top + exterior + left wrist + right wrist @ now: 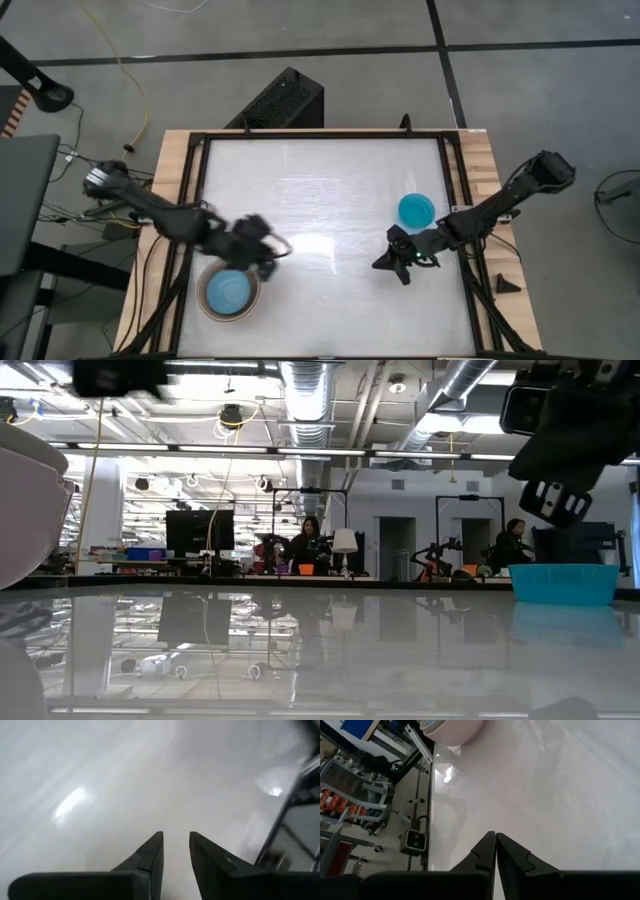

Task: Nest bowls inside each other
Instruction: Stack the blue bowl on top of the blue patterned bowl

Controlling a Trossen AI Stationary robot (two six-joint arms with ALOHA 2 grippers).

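A stack of round nested bowls [229,293], light blue innermost, sits near the table's [330,190] front left corner. The left gripper [272,250] hovers just beside it, fingers slightly parted, empty. The small round teal bowl [416,209] lies near the slightly open, empty right gripper [385,262].

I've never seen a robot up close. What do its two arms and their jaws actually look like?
Both arms are dark, nearly black, jointed rods. The left gripper and right gripper each end in two matte black, wedge-shaped fingers tapering to points. A small green light glows near the right one. No markings are readable.
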